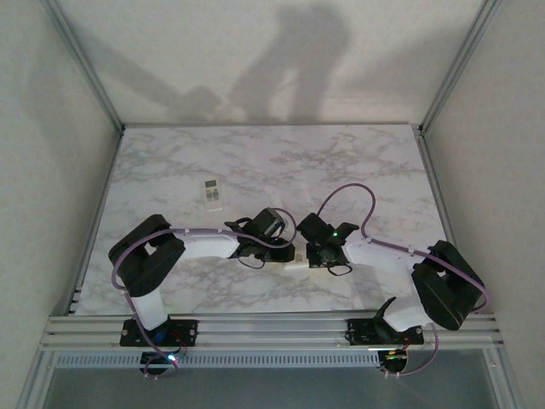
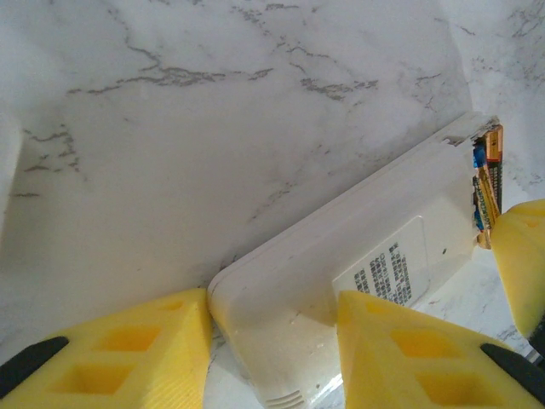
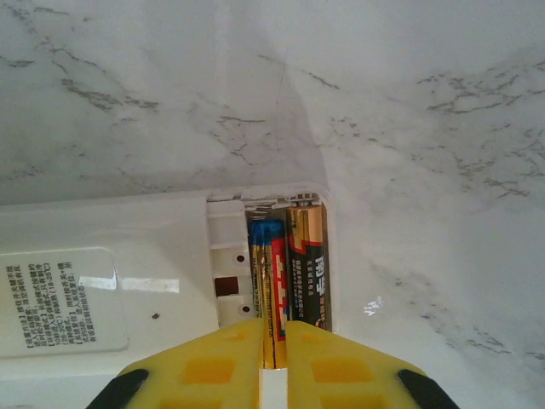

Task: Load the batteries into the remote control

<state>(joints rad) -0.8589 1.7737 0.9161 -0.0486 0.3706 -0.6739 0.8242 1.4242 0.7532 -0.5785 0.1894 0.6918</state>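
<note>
The remote control (image 2: 341, 247) lies back up on the marble, its label facing me and the battery recess open at its far end. My left gripper (image 2: 272, 311) is shut on the remote's near end, one yellow finger on each long side. In the right wrist view the remote control (image 3: 128, 230) holds a black-and-gold battery (image 3: 308, 264) lying in the recess's outer slot. A blue, red and gold battery (image 3: 271, 273) lies in the inner slot, its near end between the fingers of my right gripper (image 3: 274, 328), which is shut on it. Both grippers meet at the table's front centre (image 1: 294, 262).
A second small white handset (image 1: 213, 194) lies face up, left of centre and farther back. Metal frame posts and pale walls border the marble table (image 1: 383, 170) on three sides. Purple cables loop off both arms.
</note>
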